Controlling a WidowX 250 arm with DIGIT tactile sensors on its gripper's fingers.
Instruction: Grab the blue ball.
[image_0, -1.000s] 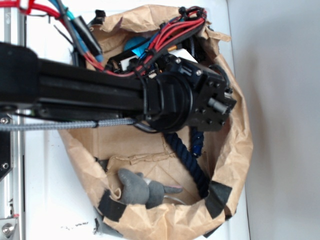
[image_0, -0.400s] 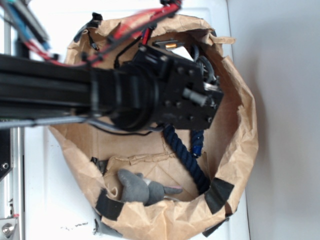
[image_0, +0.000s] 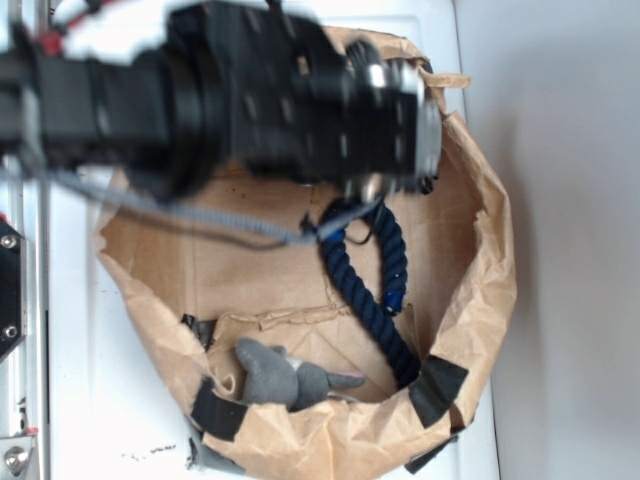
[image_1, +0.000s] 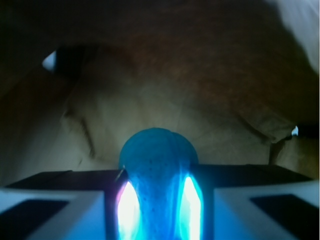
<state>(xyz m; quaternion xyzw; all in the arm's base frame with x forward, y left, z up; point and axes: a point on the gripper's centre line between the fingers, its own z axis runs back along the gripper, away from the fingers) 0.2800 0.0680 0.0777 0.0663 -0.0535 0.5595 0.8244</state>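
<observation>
On my wrist view the blue ball sits squarely between the two fingers of the gripper, pressed on both sides, so I read the pincer as clamped on the ball. The ball is round and matte, faintly speckled, with bright glare along its lower flanks where it meets the pads. Behind it hangs creased brown paper, dim and shadowed.

From the exterior camera I cannot see the ball; the blurred black gripper and arm cover the upper part of the paper bag. The bag is crumpled kraft paper, its rolled rim patched with black tape. Inside lie a dark navy braided rope, looped just below the gripper, and a grey plush mouse near the lower rim. The bag wall rises close on the gripper's right.
</observation>
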